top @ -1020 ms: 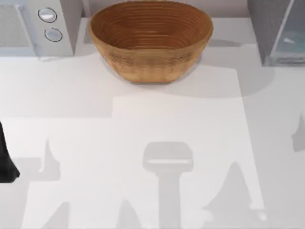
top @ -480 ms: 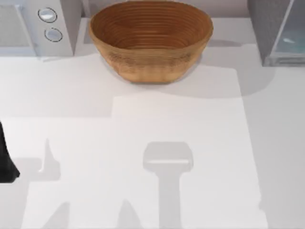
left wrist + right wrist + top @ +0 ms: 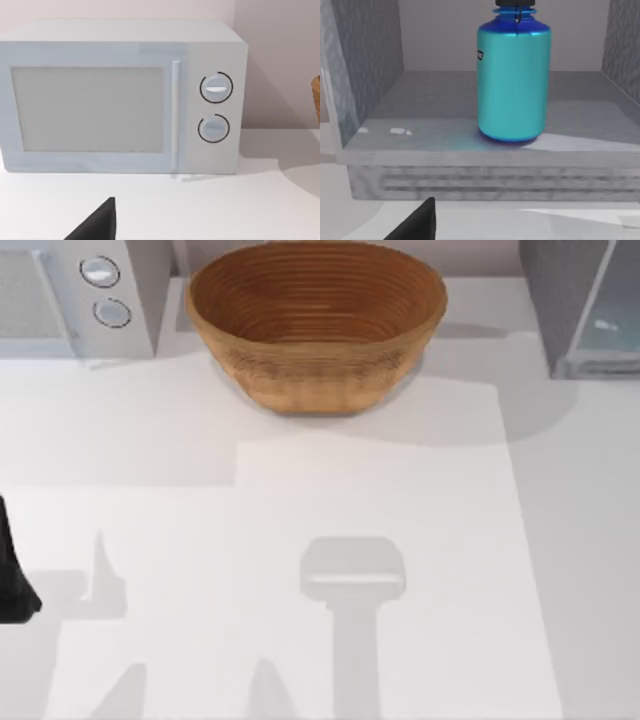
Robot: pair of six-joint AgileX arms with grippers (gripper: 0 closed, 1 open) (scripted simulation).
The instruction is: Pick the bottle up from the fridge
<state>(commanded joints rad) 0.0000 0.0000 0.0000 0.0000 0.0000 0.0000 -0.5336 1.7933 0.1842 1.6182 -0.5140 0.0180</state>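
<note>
The blue bottle, with a teal body and a black cap, stands upright on the floor of the fridge, a little behind its front edge. The right wrist view faces it straight on from outside the open front. A black tip of my right gripper shows in front of the fridge's lower edge, apart from the bottle. From above, the fridge is a grey box with a pale glass panel at the table's back right. My left arm is parked at the table's left edge.
A woven basket stands at the back middle of the table. A white microwave with two round dials sits at the back left, and the left wrist view faces its door. Grey fridge walls flank the bottle.
The right arm's shadows on the right side of the table have shrunk and then gone from the top view. The left arm, basket and fridge have not moved.
</note>
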